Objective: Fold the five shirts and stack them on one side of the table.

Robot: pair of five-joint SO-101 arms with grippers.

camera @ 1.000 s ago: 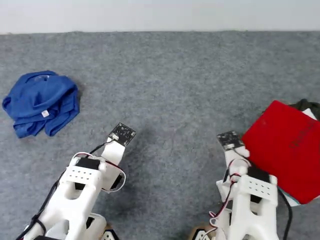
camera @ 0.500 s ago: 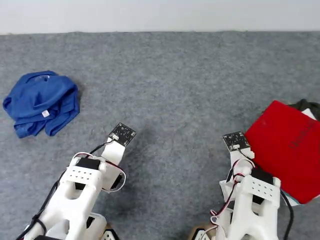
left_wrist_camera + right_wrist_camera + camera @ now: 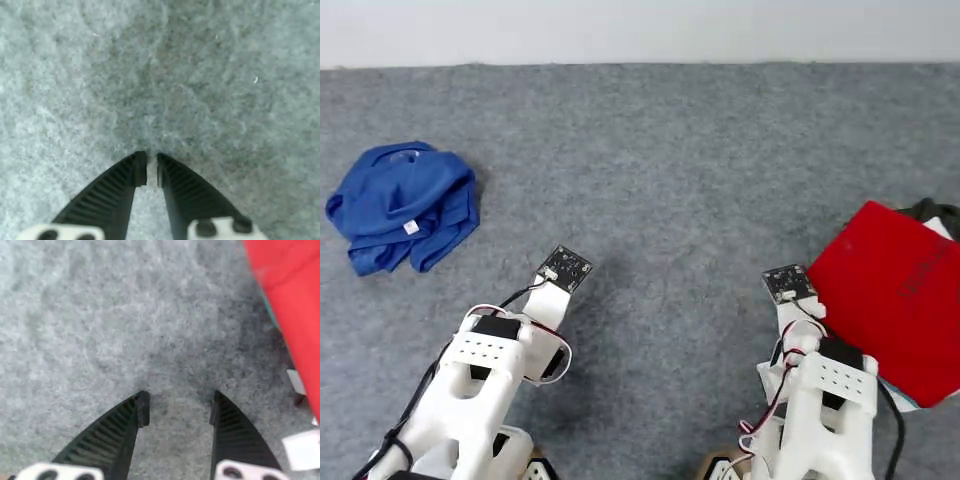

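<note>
High view: the grey surface [image 3: 680, 150] carries a blue shirt [image 3: 400, 205], which lies crumpled and unfolded far on the left side, well apart from both arms. On the right side lies a red shirt [image 3: 895, 300], folded flat to a square. It lies on top of other cloth: a dark cloth [image 3: 938, 211] shows at its far corner and a light edge [image 3: 912, 402] shows under its near side. The left arm [image 3: 480, 385] stands at the near edge, turned toward the middle of the surface. The right arm [image 3: 825, 385] stands just beside the red shirt, and its wrist is near the shirt's left corner.

Left wrist view: the left tool [image 3: 152, 169] hangs over bare surface. Its two black fingers [image 3: 120, 185] are together, with only a thin slit between the tips, and nothing is between them.

Right wrist view: the right tool [image 3: 180, 409] has its fingers apart and holds nothing; grey surface shows in the gap. The red shirt [image 3: 290, 300] is near, on one side, and does not touch the fingers.
</note>
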